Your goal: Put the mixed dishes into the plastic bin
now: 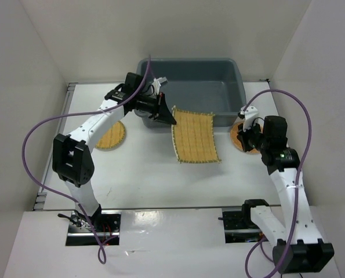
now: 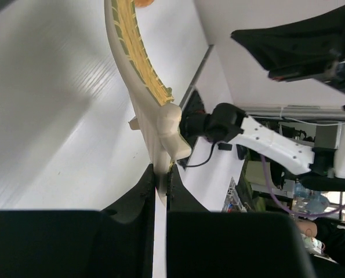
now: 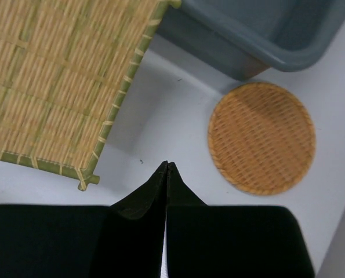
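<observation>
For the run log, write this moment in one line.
left gripper shut on square mat | right gripper shut, empty | orange mat on table

Top view looks steeply down from behind the arm bases (image 1: 160, 223), the plastic bin (image 1: 189, 72) farthest. Right wrist view faces down, close beside the bin's corner — the left, tipped sideways, shares the square mat (image 1: 195, 138) with both.

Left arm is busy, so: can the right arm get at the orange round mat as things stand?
Probably yes. The orange round mat lies flat, uncovered, just ahead of the shut, empty right claw. The bin stands close behind it; the bamboo mat lies apart.
</observation>
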You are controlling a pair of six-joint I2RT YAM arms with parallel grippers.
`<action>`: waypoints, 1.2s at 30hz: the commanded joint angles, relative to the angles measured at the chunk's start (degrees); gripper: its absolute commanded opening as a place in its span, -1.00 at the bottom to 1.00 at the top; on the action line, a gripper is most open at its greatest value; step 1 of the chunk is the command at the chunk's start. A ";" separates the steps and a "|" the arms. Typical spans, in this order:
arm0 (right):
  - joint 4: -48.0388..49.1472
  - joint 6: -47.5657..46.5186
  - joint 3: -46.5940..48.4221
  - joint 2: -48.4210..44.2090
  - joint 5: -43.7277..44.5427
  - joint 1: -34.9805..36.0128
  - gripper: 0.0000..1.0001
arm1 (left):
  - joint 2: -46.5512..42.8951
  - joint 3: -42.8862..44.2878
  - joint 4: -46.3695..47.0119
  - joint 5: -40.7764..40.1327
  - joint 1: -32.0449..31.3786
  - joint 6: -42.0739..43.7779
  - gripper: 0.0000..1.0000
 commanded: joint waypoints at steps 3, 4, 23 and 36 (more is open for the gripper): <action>4.09 2.37 -0.24 -7.82 10.71 0.37 -1.00 | 1.10 9.31 -0.58 6.93 -0.15 -3.97 -1.00; 4.62 3.76 -0.24 -9.23 12.82 0.37 -1.00 | 1.80 10.72 -1.37 6.93 0.37 -3.97 -1.00; 11.66 4.92 -8.94 -19.17 22.78 0.37 -0.92 | 34.91 68.94 -14.37 11.14 4.33 -10.82 -1.00; 13.23 5.44 -9.47 -19.17 24.61 2.73 -0.92 | 54.46 87.12 1.86 14.67 8.73 -29.98 -1.00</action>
